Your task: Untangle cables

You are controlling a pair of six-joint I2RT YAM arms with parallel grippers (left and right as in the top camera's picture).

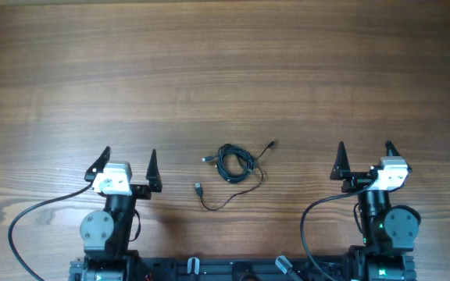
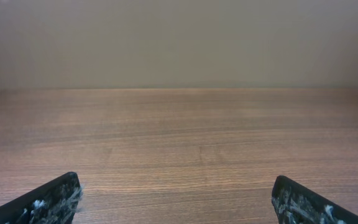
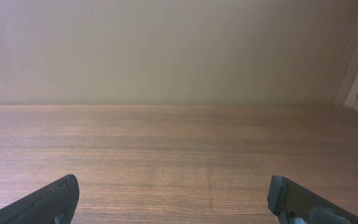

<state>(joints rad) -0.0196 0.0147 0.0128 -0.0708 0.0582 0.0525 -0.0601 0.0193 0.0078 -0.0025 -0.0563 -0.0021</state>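
The cables [image 1: 235, 165] lie as a small tangled coil of thin black cord on the wooden table [image 1: 225, 62], midway between my two arms, with loose ends and small plugs [image 1: 198, 188] trailing to the left, the right and the front. My left gripper [image 1: 126, 158] is to the left of the coil, open and holding nothing. To the coil's right, my right gripper [image 1: 365, 151] is also open and empty. Both wrist views show only bare wood between wide-spread fingers [image 2: 55, 199] [image 3: 303, 199]; the cables are out of their view.
The arm bases [image 1: 104, 230] [image 1: 385, 230] and their thicker black supply cables [image 1: 30, 218] sit at the near edge of the table. A plain wall [image 3: 166, 50] rises beyond the far edge.
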